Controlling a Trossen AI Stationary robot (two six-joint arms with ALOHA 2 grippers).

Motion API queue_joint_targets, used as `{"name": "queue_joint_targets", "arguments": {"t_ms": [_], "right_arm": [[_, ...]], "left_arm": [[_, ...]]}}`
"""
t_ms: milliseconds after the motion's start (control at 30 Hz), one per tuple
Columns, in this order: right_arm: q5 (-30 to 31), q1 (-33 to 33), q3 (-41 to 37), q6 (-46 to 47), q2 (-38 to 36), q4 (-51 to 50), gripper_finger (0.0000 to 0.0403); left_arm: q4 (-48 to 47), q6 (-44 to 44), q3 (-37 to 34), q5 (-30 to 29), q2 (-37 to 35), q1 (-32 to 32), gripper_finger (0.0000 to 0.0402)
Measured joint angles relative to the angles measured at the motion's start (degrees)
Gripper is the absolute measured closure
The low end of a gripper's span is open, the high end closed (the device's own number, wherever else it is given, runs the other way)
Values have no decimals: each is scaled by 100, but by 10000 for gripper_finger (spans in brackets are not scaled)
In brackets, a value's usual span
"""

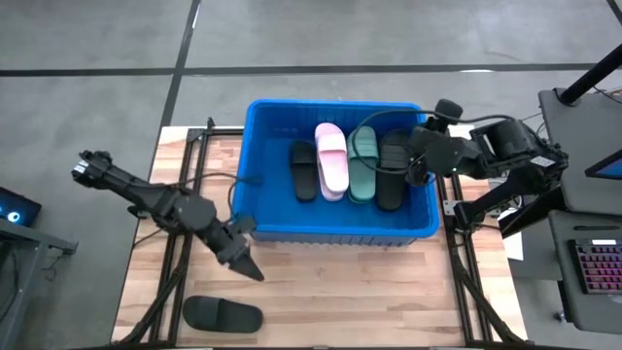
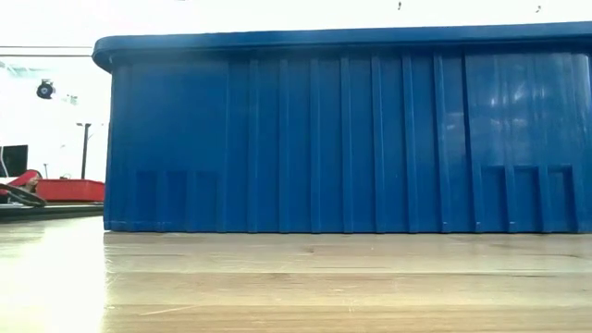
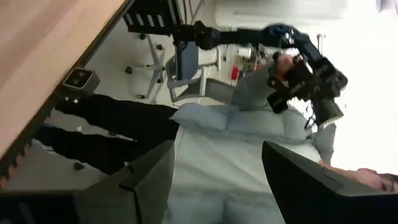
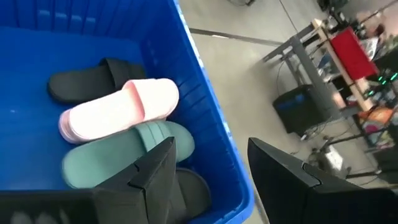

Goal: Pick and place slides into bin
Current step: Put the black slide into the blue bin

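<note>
One black rubber slide (image 1: 223,314) lay lengthwise along the wooden table's (image 1: 389,292) near edge; both grippers (image 1: 243,262) (image 1: 413,160) hung released, empty.

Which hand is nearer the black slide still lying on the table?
Left. The left hand hangs open just up and right of the lone black slide near the table's front edge. The right hand is open over the bin, far across.
</note>
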Motion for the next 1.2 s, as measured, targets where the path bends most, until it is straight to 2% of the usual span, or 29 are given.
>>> {"name": "queue_joint_targets", "arguments": {"t_ms": [167, 267, 367, 567, 667, 733, 800, 933, 1033, 1133, 1200], "right_arm": [[426, 0, 27, -886, 2, 62, 211], [743, -2, 40, -1506, -17, 288, 211], [773, -2, 40, -1810, -47, 545, 211], [769, -2, 42, -1852, -68, 748, 211], [769, -2, 42, -1890, -71, 766, 211], [768, -2, 42, -1977, -74, 774, 211], [759, -2, 42, -2008, -74, 775, 211], [754, -2, 42, -1992, -74, 774, 211], [752, -2, 42, -1986, -74, 773, 211], [753, -2, 42, -1981, -74, 773, 211], [753, -2, 42, -1984, -74, 773, 211]], "left_arm": [[7, -536, 218, -978, 293, -519, 173], [10, -736, 417, -1371, 541, -727, 173], [4, -851, 611, -1740, 833, -880, 173], [-8, -883, 1047, -1964, 1538, -1117, 173], [-586, -818, 1311, -1938, 1892, -1214, 173], [-841, -456, 1381, -2067, 2080, -1217, 173], [-771, 108, 1388, -2645, 2218, -1210, 173], [130, 1973, 1388, -4501, 2333, -1136, 173], [1630, 4317, 1387, -5583, 2359, -1078, 173], [3170, 7028, 1395, -5868, 2334, -1050, 173], [3641, 8526, 1451, -6107, 2283, -1107, 173]]}}
